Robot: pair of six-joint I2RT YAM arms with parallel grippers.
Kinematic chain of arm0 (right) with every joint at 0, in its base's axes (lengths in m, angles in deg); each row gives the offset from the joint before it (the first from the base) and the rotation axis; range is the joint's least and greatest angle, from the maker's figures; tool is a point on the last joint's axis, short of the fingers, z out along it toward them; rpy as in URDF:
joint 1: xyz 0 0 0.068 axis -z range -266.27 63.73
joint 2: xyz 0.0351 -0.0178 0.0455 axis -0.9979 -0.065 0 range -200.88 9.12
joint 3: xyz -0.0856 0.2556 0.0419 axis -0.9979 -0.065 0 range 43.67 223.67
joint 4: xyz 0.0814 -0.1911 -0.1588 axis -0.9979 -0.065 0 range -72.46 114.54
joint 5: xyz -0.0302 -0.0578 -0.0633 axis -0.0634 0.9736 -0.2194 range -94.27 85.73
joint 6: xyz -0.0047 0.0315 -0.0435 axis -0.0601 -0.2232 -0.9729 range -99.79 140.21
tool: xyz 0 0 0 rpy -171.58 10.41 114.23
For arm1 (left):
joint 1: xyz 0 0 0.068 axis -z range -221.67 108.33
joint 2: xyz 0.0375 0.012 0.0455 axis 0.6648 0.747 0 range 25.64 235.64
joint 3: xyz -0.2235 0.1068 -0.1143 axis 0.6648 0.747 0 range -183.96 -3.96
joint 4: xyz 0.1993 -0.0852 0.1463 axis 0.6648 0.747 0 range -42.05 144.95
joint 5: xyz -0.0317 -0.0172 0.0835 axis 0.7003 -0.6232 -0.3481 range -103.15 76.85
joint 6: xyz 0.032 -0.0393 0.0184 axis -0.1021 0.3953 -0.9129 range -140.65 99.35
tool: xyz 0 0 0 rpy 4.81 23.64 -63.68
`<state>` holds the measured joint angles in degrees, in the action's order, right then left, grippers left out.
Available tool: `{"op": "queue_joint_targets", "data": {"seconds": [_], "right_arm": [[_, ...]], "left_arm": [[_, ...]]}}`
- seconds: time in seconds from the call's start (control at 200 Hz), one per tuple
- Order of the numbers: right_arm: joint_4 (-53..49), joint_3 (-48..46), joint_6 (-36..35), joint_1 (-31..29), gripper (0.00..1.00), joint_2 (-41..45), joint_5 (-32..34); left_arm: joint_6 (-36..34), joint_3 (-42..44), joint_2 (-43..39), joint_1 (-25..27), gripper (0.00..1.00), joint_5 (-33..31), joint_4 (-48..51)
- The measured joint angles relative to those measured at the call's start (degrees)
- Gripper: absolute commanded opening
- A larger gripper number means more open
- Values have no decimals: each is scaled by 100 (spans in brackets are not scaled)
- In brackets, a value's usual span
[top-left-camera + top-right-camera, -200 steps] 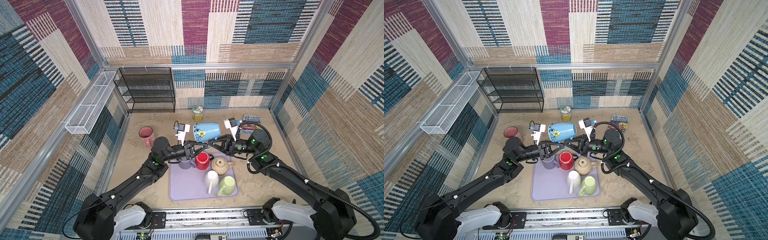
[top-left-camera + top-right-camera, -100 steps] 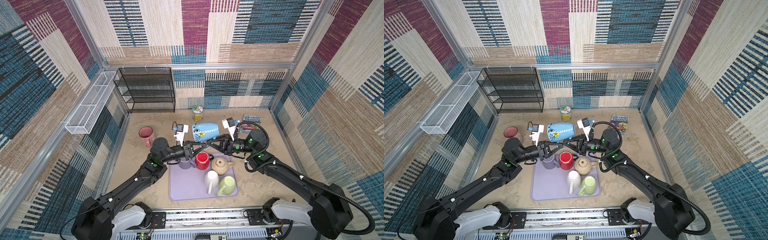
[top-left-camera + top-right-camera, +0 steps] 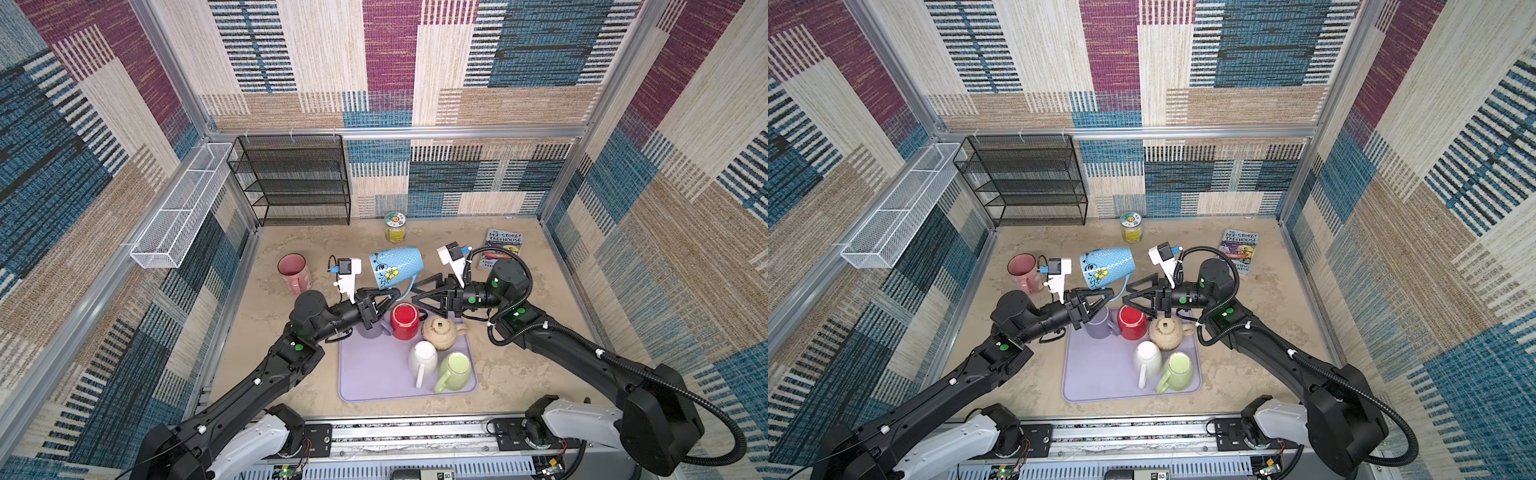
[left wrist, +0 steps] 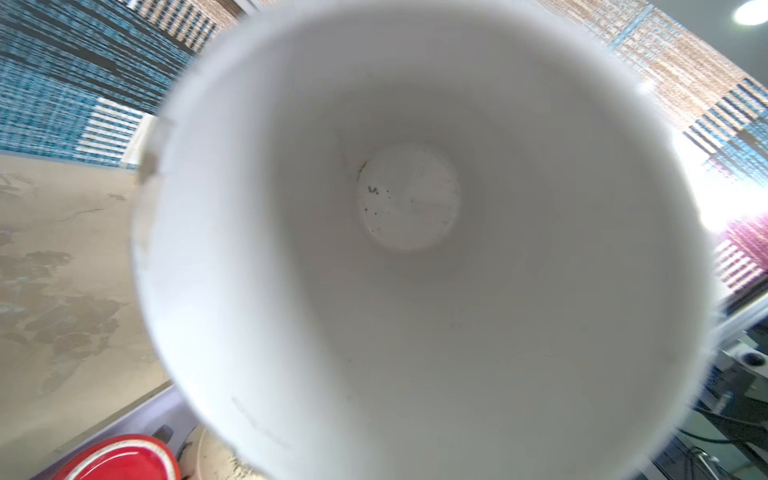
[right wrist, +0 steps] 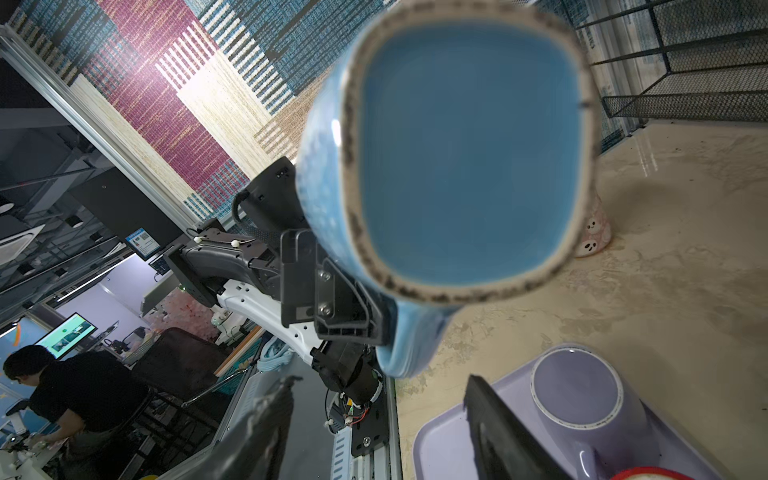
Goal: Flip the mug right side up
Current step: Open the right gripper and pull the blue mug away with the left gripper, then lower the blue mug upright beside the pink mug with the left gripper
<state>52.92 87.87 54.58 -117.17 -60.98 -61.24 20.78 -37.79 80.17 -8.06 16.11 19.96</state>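
The blue flowered mug hangs on its side above the table's middle, just behind the tray. Its white inside fills the left wrist view, and its blue base faces the right wrist camera. My left gripper is shut on the mug's handle, and its fingers show in the right wrist view. My right gripper stands open just right of the handle, with nothing between its fingers.
Below the grippers, a purple tray carries an upside-down purple mug, a red mug, a teapot, a white mug and a green mug. A pink mug, jar, book and black wire rack stand behind.
My right gripper has opened and let go of the mug. The left gripper keeps its hold on the handle, and the mug has barely moved.
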Motion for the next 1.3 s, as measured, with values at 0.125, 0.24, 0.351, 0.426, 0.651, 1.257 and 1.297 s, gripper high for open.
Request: {"op": "queue_joint_targets", "data": {"seconds": [0.125,0.24,0.351,0.426,0.651,1.257,1.297], "right_arm": [[-177,0,-157,0,71,0,66],[-522,2,-367,0,71,44,258],[-835,0,-623,0,77,153,433],[-872,-122,-748,2,82,326,511],[-844,-562,-920,0,100,804,765],[-1644,-813,-1368,0,100,881,2282],[-1705,-813,-1388,0,100,857,2347]], "left_arm": [[-208,4,-219,-11,0,-404,525],[-380,-4,-428,-13,0,-815,1091],[-570,-59,-623,-26,0,-1150,1681],[-728,-188,-743,-46,0,-1403,2122],[-1174,-662,-1019,-76,0,-1989,3370],[-2111,-2142,-61,-133,0,-3604,6078],[-2177,-2236,46,-142,0,-3698,6181]]}}
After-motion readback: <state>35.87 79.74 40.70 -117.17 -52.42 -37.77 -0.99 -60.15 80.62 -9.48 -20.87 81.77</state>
